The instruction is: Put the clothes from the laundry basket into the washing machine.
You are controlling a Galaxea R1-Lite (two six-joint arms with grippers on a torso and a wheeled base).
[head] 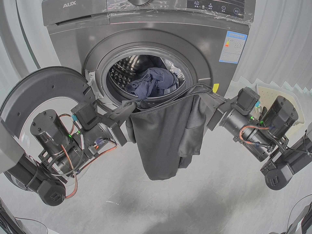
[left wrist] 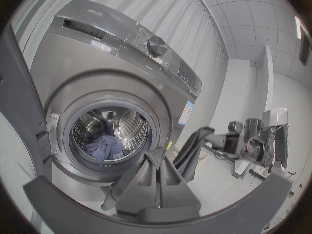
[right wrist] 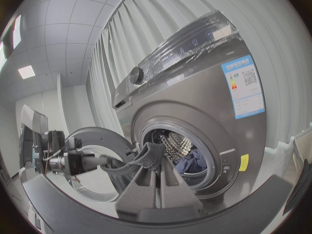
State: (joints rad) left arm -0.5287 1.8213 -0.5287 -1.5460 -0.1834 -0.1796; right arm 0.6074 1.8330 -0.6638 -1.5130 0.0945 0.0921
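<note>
Grey floor under the washing machine. Left tool and right tool pinch dark pants mid-frame; hanging legs could snag on the rim.

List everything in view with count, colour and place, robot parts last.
washing machine: one, grey, straight ahead
door: one, dark grey, swung open on the robot's left
blue garment: one, dark blue, inside the machine at its mouth
grey garment: one, dark grey, hanging before the opening, stretched between both grippers
label: one, blue and white, machine front, right of the opening
laundry basket: one, white, at the right, behind the right arm
left gripper: one, dark, jaws shut on the grey garment
right gripper: one, dark, jaws shut on the grey garment
</note>
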